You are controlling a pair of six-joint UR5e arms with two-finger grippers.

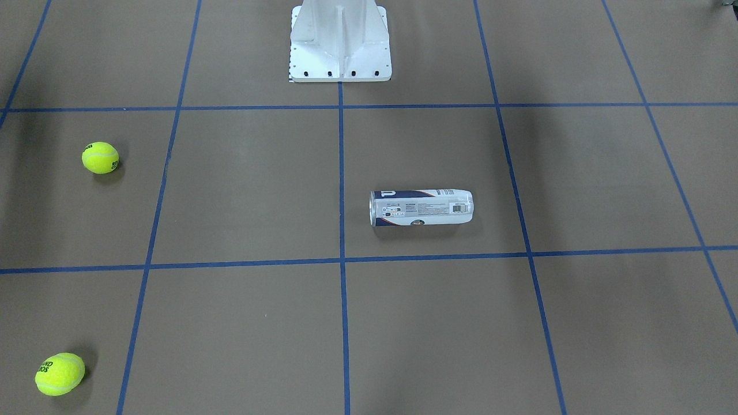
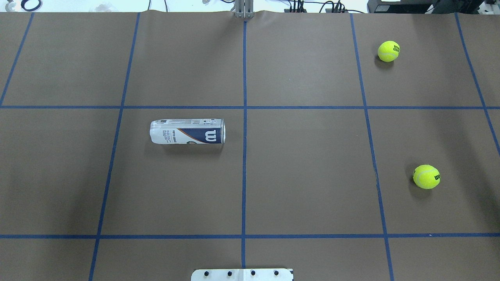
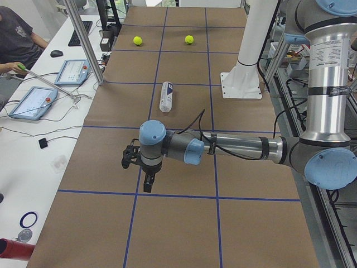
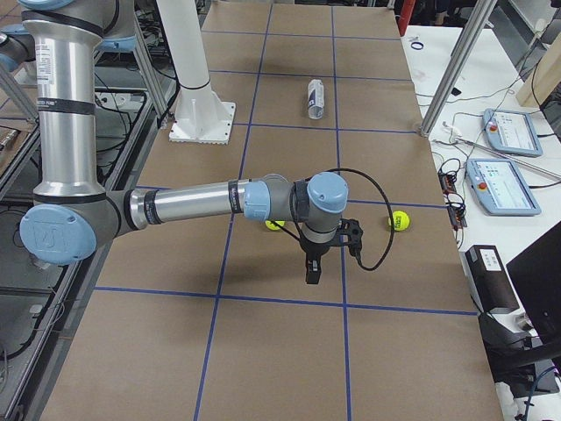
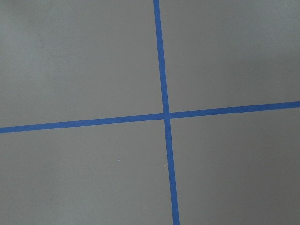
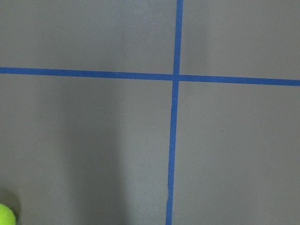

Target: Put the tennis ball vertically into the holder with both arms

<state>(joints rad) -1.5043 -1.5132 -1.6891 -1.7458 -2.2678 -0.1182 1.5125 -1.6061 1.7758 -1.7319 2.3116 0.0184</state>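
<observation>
On the table (image 2: 312, 175), the flat-lying holder (image 2: 187, 131) needs uprighting; one cannot tell if left gripper (image 3: 146, 181) or right gripper (image 4: 312, 267) is clenched.

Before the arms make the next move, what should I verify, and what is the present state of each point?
1. The holder stands upright: not ok; it lies on its side on the table, in the robot's left half.
2. The holder's mouth is uncovered: cannot tell.
3. The balls are free: ok; the nearer tennis ball and the farther tennis ball lie apart, with nothing touching them.
4. The left gripper is open: cannot tell; side view only.
5. The right gripper is open: cannot tell; side view only.
</observation>
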